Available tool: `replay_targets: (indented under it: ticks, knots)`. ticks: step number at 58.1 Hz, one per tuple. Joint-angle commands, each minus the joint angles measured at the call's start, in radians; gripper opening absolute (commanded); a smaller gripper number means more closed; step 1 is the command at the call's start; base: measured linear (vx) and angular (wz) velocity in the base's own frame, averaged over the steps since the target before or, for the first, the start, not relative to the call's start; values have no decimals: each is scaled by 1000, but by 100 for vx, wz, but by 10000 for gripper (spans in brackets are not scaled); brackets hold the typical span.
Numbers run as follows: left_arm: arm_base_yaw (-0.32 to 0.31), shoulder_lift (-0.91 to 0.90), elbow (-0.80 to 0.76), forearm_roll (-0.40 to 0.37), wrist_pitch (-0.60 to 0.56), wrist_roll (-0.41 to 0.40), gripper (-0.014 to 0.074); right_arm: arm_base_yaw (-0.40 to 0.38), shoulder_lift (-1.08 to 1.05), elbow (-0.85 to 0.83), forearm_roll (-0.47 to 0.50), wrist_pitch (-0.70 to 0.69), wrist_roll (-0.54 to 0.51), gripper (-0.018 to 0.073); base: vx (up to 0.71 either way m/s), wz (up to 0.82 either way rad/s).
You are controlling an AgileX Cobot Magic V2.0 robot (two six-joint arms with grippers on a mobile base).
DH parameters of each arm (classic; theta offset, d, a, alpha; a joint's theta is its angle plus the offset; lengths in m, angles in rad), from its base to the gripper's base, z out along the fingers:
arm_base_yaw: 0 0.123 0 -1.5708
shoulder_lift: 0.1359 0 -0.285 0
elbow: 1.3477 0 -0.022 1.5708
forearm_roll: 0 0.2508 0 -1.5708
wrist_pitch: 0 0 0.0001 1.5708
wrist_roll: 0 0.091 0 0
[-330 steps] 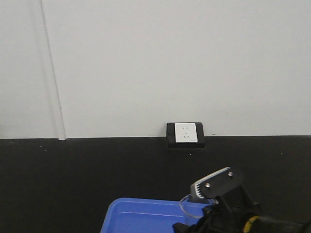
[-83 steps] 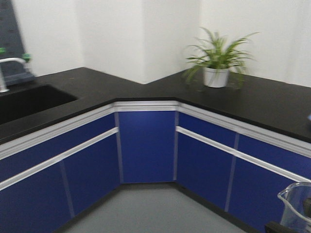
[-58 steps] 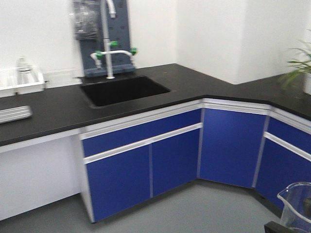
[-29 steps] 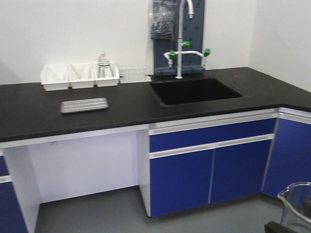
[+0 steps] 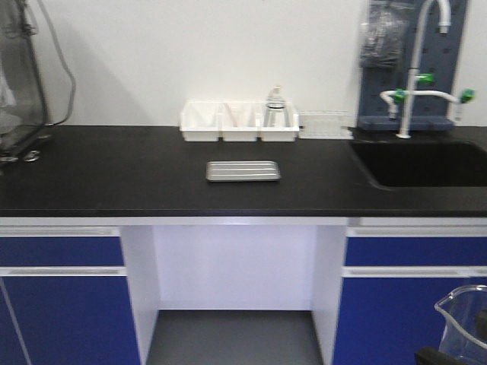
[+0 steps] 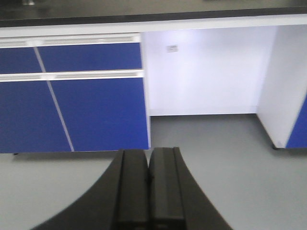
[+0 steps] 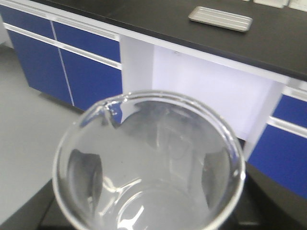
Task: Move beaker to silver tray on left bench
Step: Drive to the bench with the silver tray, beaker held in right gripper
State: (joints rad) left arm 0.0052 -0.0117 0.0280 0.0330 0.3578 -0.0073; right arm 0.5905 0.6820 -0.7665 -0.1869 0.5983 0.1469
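Note:
The clear glass beaker [image 7: 148, 163] fills the lower half of the right wrist view, its spout at the upper left of the rim. My right gripper [image 7: 148, 184] is shut on the beaker, its dark fingers [image 7: 86, 175] showing through the glass on both sides. From the front, the beaker [image 5: 464, 323] sits at the bottom right corner, held above the floor. The silver tray [image 5: 243, 171] lies flat on the black left bench [image 5: 114, 175], straight ahead and above the knee gap; the tray [image 7: 220, 18] is at the top of the right wrist view. My left gripper [image 6: 148, 165] is shut on nothing, pointing towards the cabinets.
White bins [image 5: 240, 122] stand against the wall behind the tray. A black sink [image 5: 426, 163] with a white tap [image 5: 415, 68] lies to the right. A dark glassy apparatus [image 5: 19, 76] stands at the bench's far left. Blue cabinets [image 5: 61, 296] flank an open knee space [image 5: 236, 281].
The front view has swung left along the benches: the plant and corner have gone, the sink has slid right, and the tray is now centred. The beaker keeps its place in the frame.

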Motion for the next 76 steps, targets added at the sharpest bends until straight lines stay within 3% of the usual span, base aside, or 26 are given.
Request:
replay_targets:
  ticks: [1, 35, 76]
  knots:
    - [-6, -16, 28, -2, -78, -2, 1, -7, 2, -29, -20, -83, -6, -8, 25, 49]
    - [-6, -16, 28, -2, -78, -2, 1, -7, 2, -29, -20, -83, -6, -8, 34, 33]
    - [-6, -16, 28, -2, -78, -2, 1, -7, 2, -29, -20, -83, -6, -8, 46, -20]
